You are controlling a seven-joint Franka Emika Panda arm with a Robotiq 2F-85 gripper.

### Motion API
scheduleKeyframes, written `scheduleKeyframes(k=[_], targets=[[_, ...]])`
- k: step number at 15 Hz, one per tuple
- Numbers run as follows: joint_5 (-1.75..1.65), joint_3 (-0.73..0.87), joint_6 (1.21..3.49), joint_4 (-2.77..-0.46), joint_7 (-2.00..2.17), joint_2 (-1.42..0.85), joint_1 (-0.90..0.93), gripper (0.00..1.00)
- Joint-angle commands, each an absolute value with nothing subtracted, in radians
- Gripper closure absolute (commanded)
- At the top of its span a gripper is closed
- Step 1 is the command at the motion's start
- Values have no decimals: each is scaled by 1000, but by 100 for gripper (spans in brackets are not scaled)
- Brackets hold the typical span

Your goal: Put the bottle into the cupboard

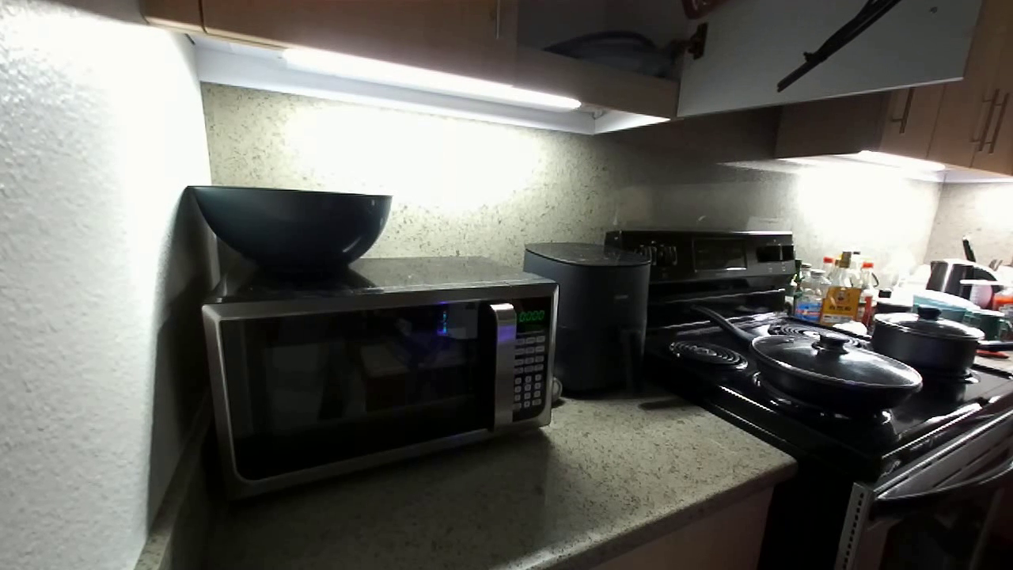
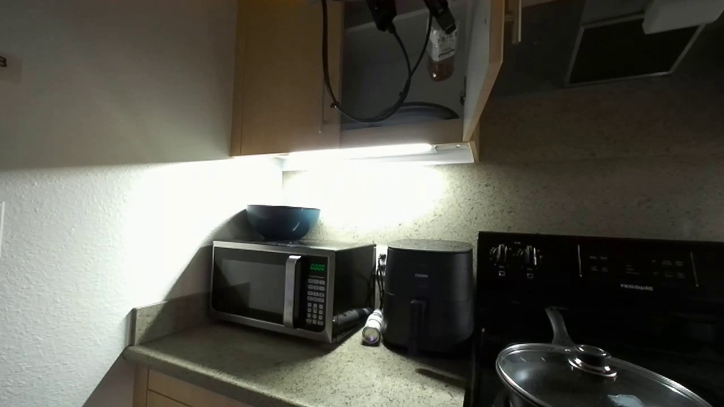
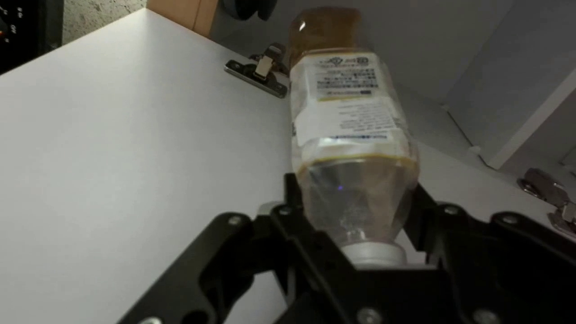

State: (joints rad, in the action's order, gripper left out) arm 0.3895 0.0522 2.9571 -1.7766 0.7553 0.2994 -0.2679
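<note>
Speckled counter (image 2: 317, 367) below open cupboard (image 2: 285, 79) | bottle (image 2: 442, 51): long axis steep, base lowermost | tool (image 3: 355, 209) clasping its upper end

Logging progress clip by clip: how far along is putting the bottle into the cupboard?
Done: one door of the cupboard stands open. In hand: the gripper holds the bottle, which overlaps the opening in an exterior view; depth is unclear. Left: likely placing and release, as it hangs in the grip.

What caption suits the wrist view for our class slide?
Gripper clasping a labelled bottle near its pale cap, beside an open cupboard door.
</note>
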Motion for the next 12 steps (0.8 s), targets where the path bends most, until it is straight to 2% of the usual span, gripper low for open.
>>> scheduleKeyframes(k=[1, 12], targets=[[367, 27, 2928, -1731, 827, 282, -305, 71], [517, 55, 2924, -1648, 683, 112, -27, 71]])
